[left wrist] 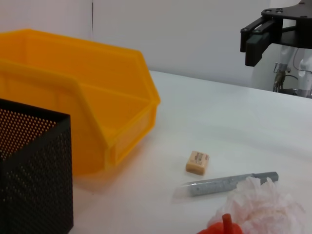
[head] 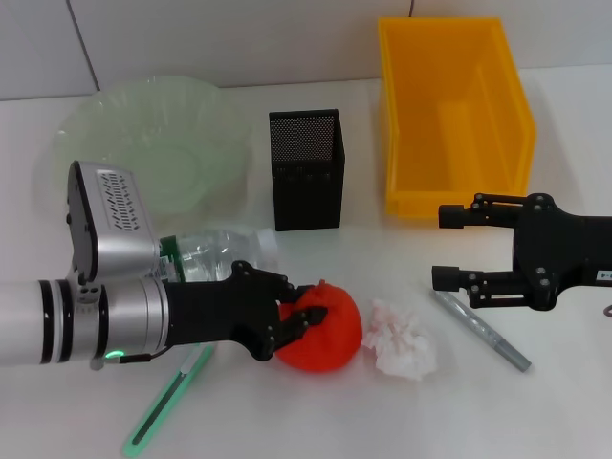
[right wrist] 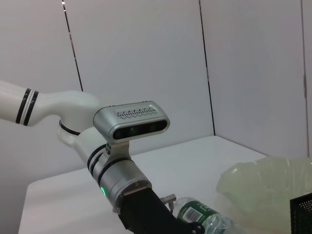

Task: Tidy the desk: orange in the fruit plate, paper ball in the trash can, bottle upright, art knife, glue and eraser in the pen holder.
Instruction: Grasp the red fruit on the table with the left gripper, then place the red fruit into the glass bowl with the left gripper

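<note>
My left gripper point(head: 298, 308) is closing, its fingers against the left side of the orange point(head: 325, 330) on the table. The clear bottle point(head: 215, 253) lies on its side behind that arm. The paper ball point(head: 402, 339) lies right of the orange. A green art knife point(head: 167, 402) lies at the front left. A grey glue stick point(head: 478, 330) lies below my right gripper point(head: 446, 247), which is open and empty in front of the yellow bin point(head: 449, 105). The eraser point(left wrist: 197, 162) shows only in the left wrist view, beyond the glue stick point(left wrist: 229, 183).
The black mesh pen holder point(head: 306, 170) stands at the back centre. The pale green fruit plate point(head: 143, 134) is at the back left. The bin's wall point(left wrist: 73, 97) and the holder point(left wrist: 34, 170) fill one side of the left wrist view.
</note>
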`<action>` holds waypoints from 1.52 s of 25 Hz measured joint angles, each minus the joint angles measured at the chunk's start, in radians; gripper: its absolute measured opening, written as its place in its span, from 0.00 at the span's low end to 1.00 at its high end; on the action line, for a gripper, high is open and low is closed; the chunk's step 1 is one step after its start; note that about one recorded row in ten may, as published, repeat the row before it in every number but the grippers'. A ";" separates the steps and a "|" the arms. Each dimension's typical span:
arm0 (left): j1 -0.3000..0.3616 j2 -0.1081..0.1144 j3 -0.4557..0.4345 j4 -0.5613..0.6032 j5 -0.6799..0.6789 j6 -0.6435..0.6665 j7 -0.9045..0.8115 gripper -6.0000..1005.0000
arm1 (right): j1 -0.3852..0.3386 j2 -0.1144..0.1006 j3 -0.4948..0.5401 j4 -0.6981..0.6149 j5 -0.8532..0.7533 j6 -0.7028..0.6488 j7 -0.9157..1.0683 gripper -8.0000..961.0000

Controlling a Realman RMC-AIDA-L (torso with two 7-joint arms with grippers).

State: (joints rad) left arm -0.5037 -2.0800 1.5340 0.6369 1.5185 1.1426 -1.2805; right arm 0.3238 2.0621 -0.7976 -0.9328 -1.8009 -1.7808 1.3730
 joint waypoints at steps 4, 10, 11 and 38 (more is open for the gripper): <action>0.005 0.000 0.002 0.003 0.000 0.011 -0.001 0.20 | 0.000 0.000 0.000 0.000 0.000 0.000 0.000 0.79; 0.010 0.000 0.003 0.010 -0.020 0.040 0.005 0.17 | -0.001 -0.001 0.001 0.000 0.000 0.001 0.000 0.79; 0.010 0.000 0.003 0.010 -0.020 0.040 0.005 0.16 | -0.001 -0.002 0.001 0.000 0.000 0.002 0.000 0.79; 0.178 0.012 -0.184 0.335 -0.053 0.166 -0.011 0.08 | -0.002 -0.001 0.000 0.000 0.000 0.017 0.000 0.79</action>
State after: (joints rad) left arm -0.3253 -2.0676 1.3498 0.9714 1.4659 1.3085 -1.2917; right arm 0.3220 2.0607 -0.7977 -0.9327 -1.8008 -1.7641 1.3729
